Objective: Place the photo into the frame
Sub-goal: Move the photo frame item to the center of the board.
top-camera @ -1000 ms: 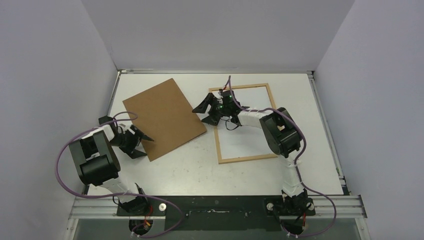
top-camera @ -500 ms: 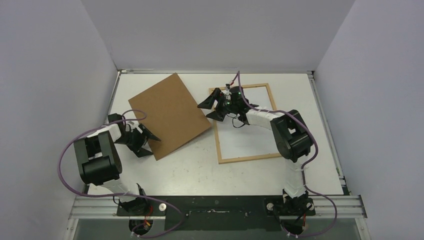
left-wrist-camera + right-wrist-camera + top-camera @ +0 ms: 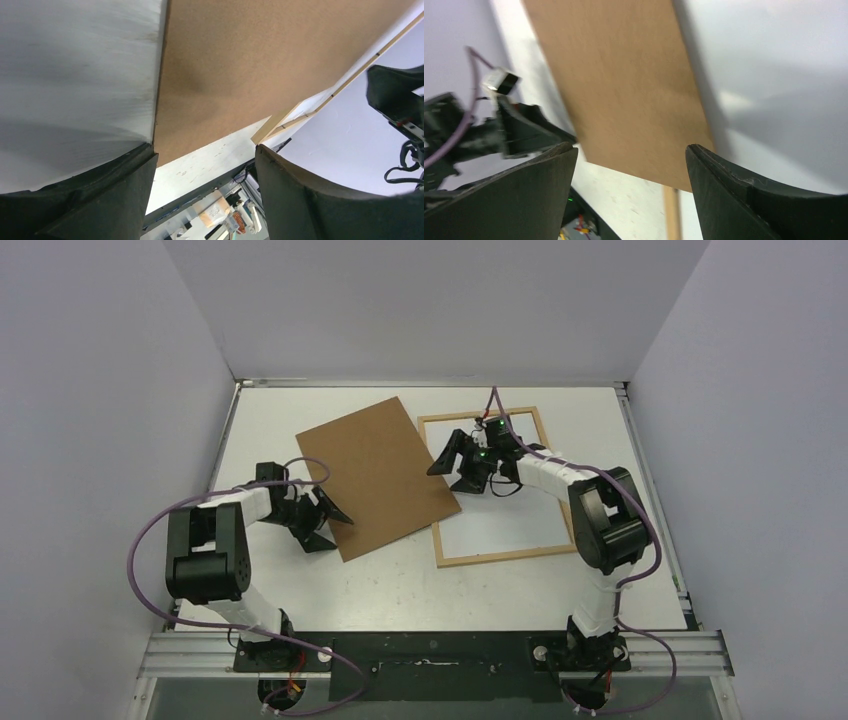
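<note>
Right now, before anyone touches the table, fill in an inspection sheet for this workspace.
Surface: white table, lightly marked.
Job's things: frame lies flat at the right; photo, brown side up, is not yet inside it.
Photo's position: askew, one corner over the frame's left strip.
Hands: left hand open at the photo's left edge; right hand open at the photo's right edge.
Cables: purple cables loop along both arms.
Surroundings: plain walls on three sides.

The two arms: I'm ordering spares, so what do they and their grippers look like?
The left arm and right arm share white links and bulky black joint housings. The left gripper and right gripper are black, with broad tapered fingers. A purple cable loops along each arm; green lights glow at the right wrist.
</note>
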